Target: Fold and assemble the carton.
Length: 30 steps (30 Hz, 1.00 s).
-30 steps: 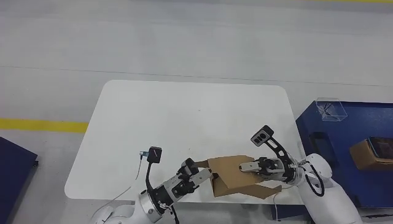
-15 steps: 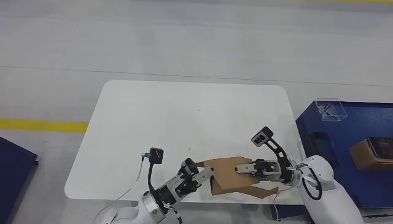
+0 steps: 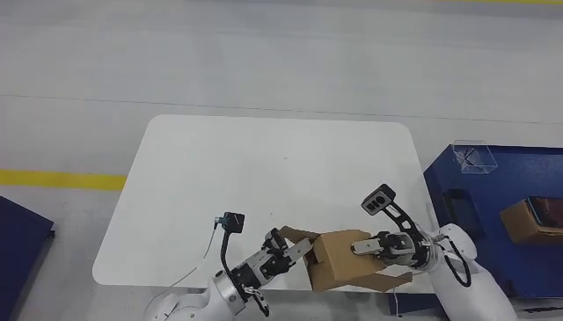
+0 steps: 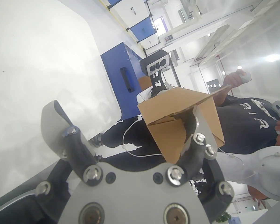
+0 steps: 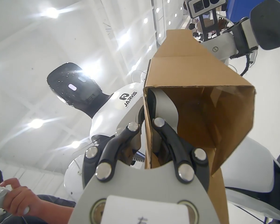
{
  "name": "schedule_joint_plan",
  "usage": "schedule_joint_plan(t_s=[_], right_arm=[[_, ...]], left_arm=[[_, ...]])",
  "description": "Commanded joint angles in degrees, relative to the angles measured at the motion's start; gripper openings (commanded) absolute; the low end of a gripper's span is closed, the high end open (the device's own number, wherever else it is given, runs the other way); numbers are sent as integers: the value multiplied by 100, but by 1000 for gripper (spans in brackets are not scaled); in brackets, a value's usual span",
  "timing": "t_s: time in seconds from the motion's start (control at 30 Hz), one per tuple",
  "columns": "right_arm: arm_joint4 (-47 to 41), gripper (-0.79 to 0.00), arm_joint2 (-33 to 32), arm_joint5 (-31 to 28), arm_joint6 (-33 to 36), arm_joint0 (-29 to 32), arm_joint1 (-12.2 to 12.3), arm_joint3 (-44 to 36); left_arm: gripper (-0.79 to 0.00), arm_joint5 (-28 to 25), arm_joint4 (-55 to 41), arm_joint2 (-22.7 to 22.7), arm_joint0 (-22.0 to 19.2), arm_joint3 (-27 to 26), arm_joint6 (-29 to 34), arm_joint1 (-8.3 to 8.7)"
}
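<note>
The right claw point(image 3: 365, 247) and left claw point(image 3: 295, 252), two in all, flank one brown carton point(image 3: 343, 266) at the near edge of the single white worktop point(image 3: 264, 171), seen from above. From the left wrist, that claw's two fingers stand wide apart, one tucked against the carton's open end. From the right wrist, the claw is clamped on a carton wall, one finger inside, one outside

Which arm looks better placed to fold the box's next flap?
Probably the left. The right gripper is clamped on a wall of the carton, holding it. The left gripper is open, one finger at the carton's open end, free to push a flap.
</note>
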<state>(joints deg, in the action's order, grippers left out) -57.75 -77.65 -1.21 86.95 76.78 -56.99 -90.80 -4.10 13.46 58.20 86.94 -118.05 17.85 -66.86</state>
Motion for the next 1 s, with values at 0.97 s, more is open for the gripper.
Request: schedule_joint_plan(t_s=[0.97], right_arm=[[-2369,-785,2277,1751,105,-1308,-9,1099]], left_arm=[[0,-1294,349,1323,997,-661,-1025,137]])
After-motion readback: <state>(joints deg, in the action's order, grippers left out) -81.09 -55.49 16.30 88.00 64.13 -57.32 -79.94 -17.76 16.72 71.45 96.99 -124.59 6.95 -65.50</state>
